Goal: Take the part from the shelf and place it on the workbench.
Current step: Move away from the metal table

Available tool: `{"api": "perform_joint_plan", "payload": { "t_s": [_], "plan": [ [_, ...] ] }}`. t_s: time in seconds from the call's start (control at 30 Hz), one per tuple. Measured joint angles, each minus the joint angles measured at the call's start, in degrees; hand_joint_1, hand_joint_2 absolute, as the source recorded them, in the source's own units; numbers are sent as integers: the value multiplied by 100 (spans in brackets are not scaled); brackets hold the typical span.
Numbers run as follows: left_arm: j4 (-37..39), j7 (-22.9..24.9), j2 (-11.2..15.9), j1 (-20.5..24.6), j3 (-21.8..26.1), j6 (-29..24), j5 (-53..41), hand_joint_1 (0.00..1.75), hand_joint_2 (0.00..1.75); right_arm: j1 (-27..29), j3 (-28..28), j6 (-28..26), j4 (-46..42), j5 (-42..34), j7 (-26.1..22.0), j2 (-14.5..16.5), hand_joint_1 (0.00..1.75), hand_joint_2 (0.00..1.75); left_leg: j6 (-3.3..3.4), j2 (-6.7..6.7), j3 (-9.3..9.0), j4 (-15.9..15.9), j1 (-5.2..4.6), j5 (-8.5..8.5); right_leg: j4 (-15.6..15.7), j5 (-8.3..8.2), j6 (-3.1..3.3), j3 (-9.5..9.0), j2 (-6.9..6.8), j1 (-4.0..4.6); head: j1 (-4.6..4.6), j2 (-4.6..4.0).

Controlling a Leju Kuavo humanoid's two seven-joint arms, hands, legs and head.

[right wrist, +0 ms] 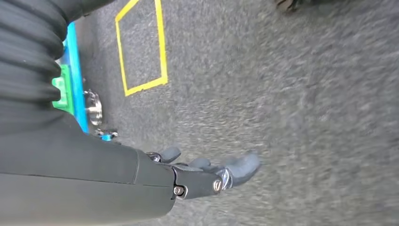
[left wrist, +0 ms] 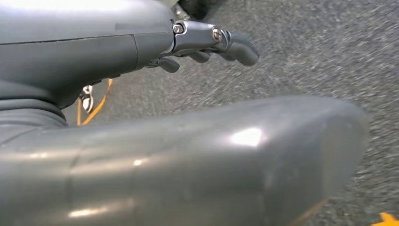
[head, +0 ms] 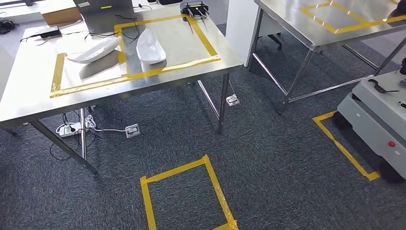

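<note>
Two white moulded parts are lying on the steel workbench [head: 28, 96]: one white part [head: 95, 50] across the yellow tape of the left marked area, the other white part [head: 150, 47] just beside it inside the right one, the two near each other but apart. Both arms are hanging over the grey carpet [head: 268, 158]. The left hand [left wrist: 207, 44] is carrying nothing, its fingers loosely curled and apart; the right hand [right wrist: 207, 174] is likewise carrying nothing, fingers slightly bent and spread. I am judging that a carry is not in hand at this moment: with parts already resting on the bench, the robot is probably travelling between stations, either finishing or heading for another pickup. No shelf can be made out from here. The next move is likely calling for turning toward the shelf, walking clear of the grey wheeled cart [head: 378, 115] on the right, and raising an open hand to a part
</note>
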State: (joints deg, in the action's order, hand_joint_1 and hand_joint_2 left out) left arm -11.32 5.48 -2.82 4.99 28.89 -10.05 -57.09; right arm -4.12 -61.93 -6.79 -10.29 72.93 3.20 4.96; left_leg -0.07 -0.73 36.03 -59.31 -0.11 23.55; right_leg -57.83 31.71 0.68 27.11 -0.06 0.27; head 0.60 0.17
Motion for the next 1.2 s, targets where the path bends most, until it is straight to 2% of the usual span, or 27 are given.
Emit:
{"api": "perform_joint_plan", "payload": {
  "t_s": [0.07,0.1,0.13,0.2,0.23,0.27,0.3,0.37,0.43,0.5,0.57,0.6,0.63,0.7,0.73,0.77,0.8,0.83,0.87,0.9,0.93,0.97,1.0,1.07,1.1,1.13,1.2],
  "plan": [
    [9,20,21,-48,1,-29,64,0,0,7,-17,12,5,13,49,30,0,175,-75,12,40,9,16,-28,47,-127,78,83,-19,-19,-1,-1],
    [14,21,28,-72,2,-51,114,0,0,10,-21,24,8,15,52,43,0,175,-115,26,87,-62,22,93,78,-212,125,143,-29,-35,2,-1],
    [18,17,37,-89,3,-73,159,0,0,10,-23,25,10,3,49,58,0,175,-152,41,150,-234,29,323,102,-297,156,215,-38,-52,5,-1],
    [25,21,43,-104,7,-97,198,0,0,16,-48,-18,11,-73,64,79,0,175,-222,57,276,-829,51,892,98,-437,181,383,-47,-56,10,0],
    [28,29,45,-110,8,-100,191,0,0,19,-73,-52,11,-116,91,92,0,175,-250,58,305,-1148,63,1061,84,-504,173,478,-54,-56,10,0],
    [31,38,44,-119,9,-101,178,0,0,20,-100,-81,11,-144,127,104,0,175,-271,57,285,-1366,74,1103,64,-566,164,577,-62,-59,10,0],
    [33,46,43,-135,9,-106,166,0,0,20,-121,-96,11,-140,165,115,0,175,-286,57,184,-1416,85,1024,37,-627,148,680,-68,-65,10,-1],
    [36,49,41,-163,9,-124,172,0,0,18,-137,-99,11,-80,191,133,0,175,-304,57,-270,-979,108,752,-31,-733,101,865,-72,-82,10,0],
    [33,44,26,-163,10,-138,188,0,0,13,-138,-158,10,-59,139,147,0,175,-279,72,-786,-240,96,763,-90,-834,28,992,-72,-84,-1,0],
    [32,44,-3,-162,11,-140,174,0,0,7,-150,-254,9,-91,76,158,0,175,-184,91,-943,116,62,881,-97,-938,-50,1036,-70,-80,-35,0],
    [37,51,-36,-172,11,-140,148,0,0,16,-161,-294,10,-88,40,168,0,175,-49,81,-844,124,54,795,-82,-1001,-129,1059,-60,-98,-65,0],
    [39,54,-51,-169,11,-140,138,0,0,23,-163,-294,10,-70,27,174,0,175,16,69,-784,119,54,730,-141,-909,-165,1102,-52,-110,-75,0],
    [39,55,-66,-163,11,-140,134,0,0,30,-163,-285,11,-40,12,181,0,175,68,57,-712,125,59,661,-307,-695,-191,1168,-43,-117,-81,0],
    [36,55,-83,-144,13,-138,134,0,0,25,-162,-275,11,2,-33,193,0,175,123,45,-548,121,54,528,-940,-67,-215,1337,-30,-120,-95,0],
    [34,56,-87,-134,14,-133,130,0,0,19,-162,-284,11,-1,-62,197,0,175,132,42,-465,114,45,459,-1309,169,-218,1396,-27,-118,-98,-1],
    [34,59,-90,-122,15,-123,122,0,0,13,-162,-296,11,-19,-80,197,0,175,134,40,-380,103,35,387,-1589,266,-215,1402,-24,-115,-100,-1],
    [34,70,-92,-110,15,-110,111,0,0,10,-162,-309,11,-38,-93,197,0,175,132,39,-294,89,26,319,-1720,225,-203,1333,-23,-109,-103,-1],
    [34,85,-94,-99,15,-98,97,0,0,8,-163,-313,11,-45,-92,197,0,175,125,39,-208,72,19,255,-1653,85,-182,1166,-22,-101,-104,-1],
    [34,102,-98,-90,15,-90,84,0,0,5,-162,-305,11,-28,-83,197,0,175,114,41,-125,54,14,198,-1380,-72,-149,899,-18,-87,-105,0],
    [32,121,-108,-80,15,-86,75,0,0,-1,-161,-294,10,6,-74,196,0,175,99,40,-62,37,13,148,-984,-139,-102,588,-14,-68,-106,0],
    [30,135,-120,-69,15,-86,68,0,0,-9,-158,-281,10,46,-67,196,0,175,76,38,-12,24,11,99,-550,-128,-58,288,-12,-43,-110,0],
    [28,145,-129,-55,15,-86,64,0,0,-15,-154,-273,10,81,-63,197,0,175,46,33,14,24,15,49,-220,-82,-20,84,-7,-15,-115,-1],
    [26,152,-136,-39,15,-85,60,0,0,-20,-151,-275,9,95,-64,197,0,175,11,29,28,33,23,-2,-27,-25,10,-5,-5,11,-125,-1],
    [27,170,-133,-16,15,-70,39,0,0,-19,-149,-292,10,55,-64,201,0,175,-68,27,46,75,38,-100,75,-98,66,24,-13,22,-139,-1],
    [28,187,-132,-14,15,-56,21,0,0,-22,-149,-287,10,12,-57,202,0,175,-106,35,74,61,43,-67,105,-162,104,64,-23,8,-143,0],
    [29,207,-132,-15,15,-41,3,0,0,-25,-151,-258,10,-31,-34,203,0,175,-144,44,119,-34,46,75,134,-239,149,113,-34,-11,-142,0],
    [30,232,-125,-13,15,-21,-16,0,0,-24,-155,-133,11,-74,49,204,0,175,-214,61,261,-540,60,610,152,-371,201,242,-50,-31,-137,0]
  ]
}}
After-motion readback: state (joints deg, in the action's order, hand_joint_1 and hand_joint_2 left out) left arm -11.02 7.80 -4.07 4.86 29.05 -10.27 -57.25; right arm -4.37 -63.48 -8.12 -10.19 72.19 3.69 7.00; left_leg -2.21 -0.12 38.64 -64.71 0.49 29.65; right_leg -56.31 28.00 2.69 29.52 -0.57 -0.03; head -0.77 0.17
